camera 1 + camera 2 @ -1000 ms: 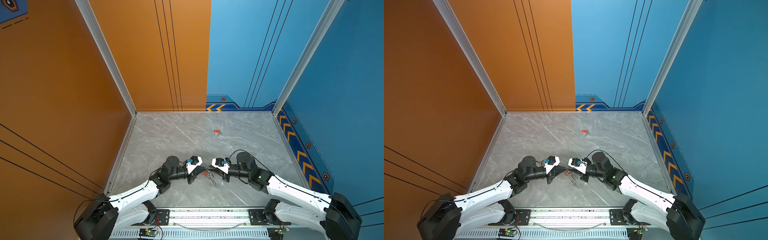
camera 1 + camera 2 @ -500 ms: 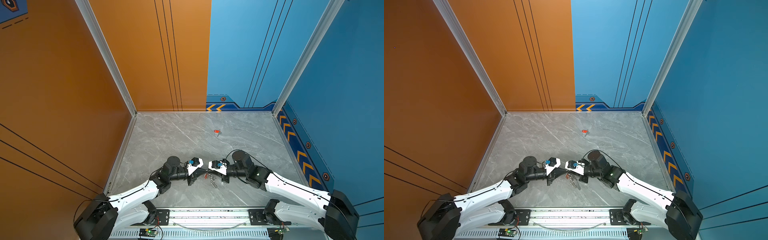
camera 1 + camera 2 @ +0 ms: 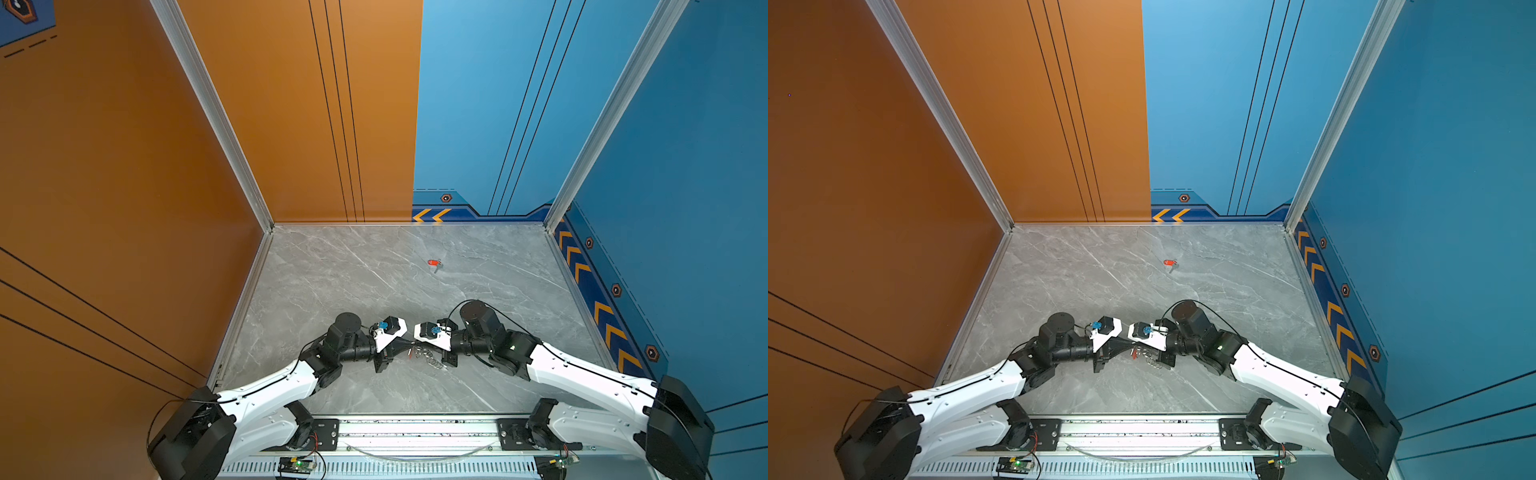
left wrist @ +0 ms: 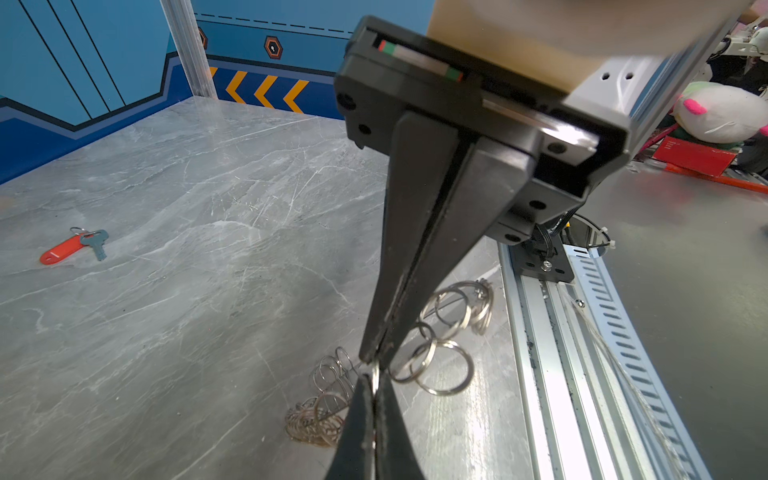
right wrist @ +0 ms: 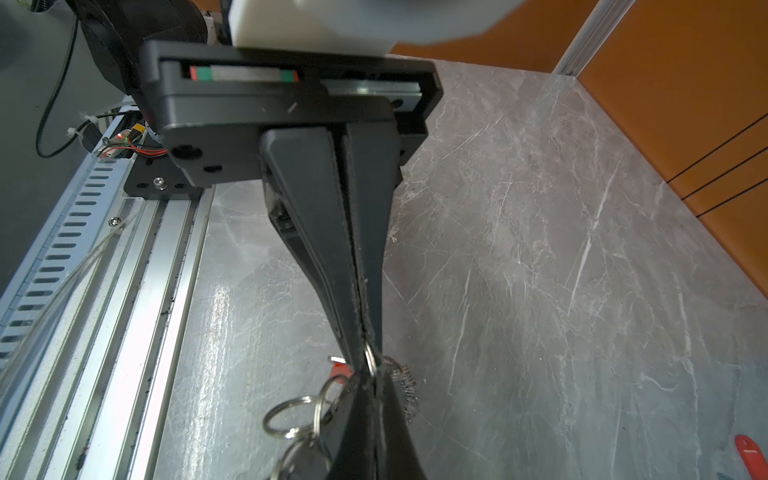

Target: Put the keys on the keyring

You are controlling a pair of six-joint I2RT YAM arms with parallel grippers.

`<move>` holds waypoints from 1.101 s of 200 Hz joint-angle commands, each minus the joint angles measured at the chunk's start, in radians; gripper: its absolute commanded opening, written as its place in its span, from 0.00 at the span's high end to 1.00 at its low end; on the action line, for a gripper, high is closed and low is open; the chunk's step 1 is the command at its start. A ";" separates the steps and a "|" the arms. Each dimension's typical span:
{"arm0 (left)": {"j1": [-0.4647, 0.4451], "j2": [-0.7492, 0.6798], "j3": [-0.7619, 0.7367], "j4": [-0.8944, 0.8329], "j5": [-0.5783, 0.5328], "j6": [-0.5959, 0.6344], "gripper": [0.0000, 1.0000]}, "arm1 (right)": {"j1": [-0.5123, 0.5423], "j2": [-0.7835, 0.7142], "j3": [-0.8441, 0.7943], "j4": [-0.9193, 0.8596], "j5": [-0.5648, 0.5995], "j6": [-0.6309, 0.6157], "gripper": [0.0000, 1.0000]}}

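Observation:
My left gripper (image 4: 373, 376) and right gripper (image 4: 375, 358) meet tip to tip low over the grey floor, both shut on one thin silver split ring. That ring belongs to the keyring (image 4: 442, 365), a chain of silver rings hanging above the floor (image 3: 430, 359). In the right wrist view my right gripper (image 5: 371, 380) faces the left gripper (image 5: 360, 361). One key's red tag (image 5: 340, 369) shows right beside the left fingertips; I cannot tell whether it hangs from the ring. Another red-tagged key (image 3: 433, 262) lies alone farther back (image 4: 70, 247).
An aluminium rail (image 3: 415, 432) runs along the front edge just behind both arms. An orange wall (image 3: 166, 208) closes the left side and a blue wall closes the right; the back wall is half orange, half blue.
My right gripper's jaws have shut on the ring. The left gripper has stayed put, shut.

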 commanded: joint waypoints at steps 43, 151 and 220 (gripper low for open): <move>-0.008 -0.020 0.028 0.015 -0.036 -0.022 0.81 | -0.043 -0.004 -0.048 0.195 -0.007 0.169 1.00; 0.036 -0.088 -0.018 0.092 -0.192 -0.101 0.75 | -0.111 -0.005 -0.202 0.611 -0.053 0.417 1.00; 0.074 -0.019 0.010 0.118 -0.070 -0.153 0.92 | -0.121 0.024 -0.251 0.780 -0.099 0.476 1.00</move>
